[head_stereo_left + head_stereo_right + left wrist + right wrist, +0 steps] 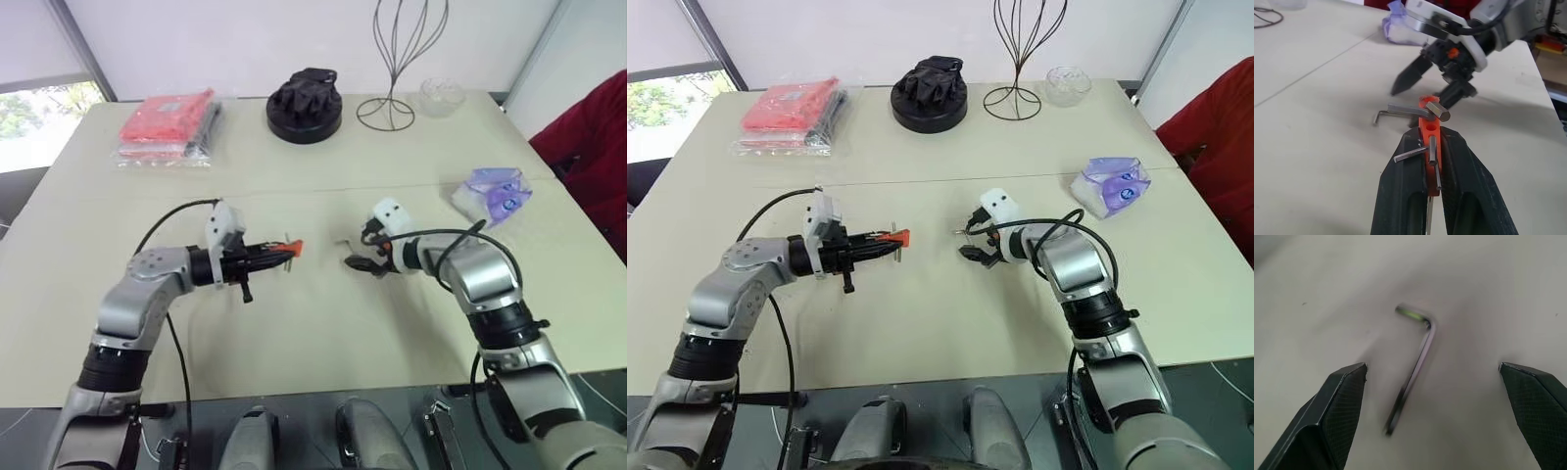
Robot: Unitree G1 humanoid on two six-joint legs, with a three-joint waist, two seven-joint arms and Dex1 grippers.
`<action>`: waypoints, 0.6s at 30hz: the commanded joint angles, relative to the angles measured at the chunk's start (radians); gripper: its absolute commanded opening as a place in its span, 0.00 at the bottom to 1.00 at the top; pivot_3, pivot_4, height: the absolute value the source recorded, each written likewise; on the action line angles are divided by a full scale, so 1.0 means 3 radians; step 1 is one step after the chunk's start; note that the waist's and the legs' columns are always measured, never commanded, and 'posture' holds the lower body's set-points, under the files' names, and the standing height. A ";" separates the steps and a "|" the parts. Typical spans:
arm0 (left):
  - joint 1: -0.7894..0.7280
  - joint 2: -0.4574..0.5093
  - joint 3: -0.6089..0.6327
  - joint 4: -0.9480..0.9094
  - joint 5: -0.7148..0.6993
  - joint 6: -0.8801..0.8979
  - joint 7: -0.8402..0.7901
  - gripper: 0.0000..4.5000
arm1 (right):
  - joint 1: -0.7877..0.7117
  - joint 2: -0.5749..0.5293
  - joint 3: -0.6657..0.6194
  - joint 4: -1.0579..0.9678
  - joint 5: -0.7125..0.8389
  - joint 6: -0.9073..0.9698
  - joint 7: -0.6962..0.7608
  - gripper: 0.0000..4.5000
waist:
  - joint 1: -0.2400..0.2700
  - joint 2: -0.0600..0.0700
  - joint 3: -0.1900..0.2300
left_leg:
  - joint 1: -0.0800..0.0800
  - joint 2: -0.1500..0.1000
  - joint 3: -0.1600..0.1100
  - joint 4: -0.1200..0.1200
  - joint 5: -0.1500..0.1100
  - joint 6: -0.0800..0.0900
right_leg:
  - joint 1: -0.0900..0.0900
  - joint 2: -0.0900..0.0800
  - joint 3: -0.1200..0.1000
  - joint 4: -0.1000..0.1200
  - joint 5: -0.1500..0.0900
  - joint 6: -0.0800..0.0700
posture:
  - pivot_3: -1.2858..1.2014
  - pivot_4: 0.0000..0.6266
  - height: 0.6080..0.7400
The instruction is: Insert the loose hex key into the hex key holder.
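Head views showed the left gripper (284,249) clamped on the orange plastic holder (293,248), held level, presumably ready for insertion. Left wrist view: steel keys bristled from the holder. Right wrist view: the thin L-shaped key (1413,367) lay on the matte table (1488,293), well apart from the holder, between the right gripper's (1432,404) wide-spread fingers.
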 commanded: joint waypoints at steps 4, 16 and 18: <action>0.0058 0.0005 0.0057 -0.0220 -0.0065 -0.0043 0.0138 0.00 | 0.0052 -0.0012 0.0239 0.0236 -0.0131 -0.0258 -0.0090 0.70 | -0.0007 -0.0002 -0.0003 | 0.0003 0.0000 0.0001 0.0000 0.0000 0.0000 | 0.0002 0.0000 0.0000 0.0000 0.0000 0.0000 | 0.52 0.24 1.00; 0.0018 0.0070 0.0067 -0.0145 -0.0083 -0.0059 0.0162 0.00 | 0.0096 0.0001 0.0304 0.0352 -0.0233 -0.0577 -0.0178 0.00 | -0.0009 -0.0009 -0.0010 | 0.0007 0.0001 -0.0001 0.0000 -0.0001 0.0001 | 0.0007 0.0002 0.0000 -0.0001 0.0000 0.0000 | 0.52 0.24 1.00; -0.0054 0.0106 0.0077 -0.0050 -0.0080 -0.0068 0.0112 0.00 | -0.0065 0.0110 -0.0030 0.0443 -0.0122 -0.0904 -0.0335 0.00 | -0.0008 -0.0009 -0.0010 | 0.0007 0.0001 0.0000 0.0001 -0.0001 0.0001 | 0.0007 0.0003 0.0000 -0.0001 0.0000 0.0000 | 0.52 0.24 1.00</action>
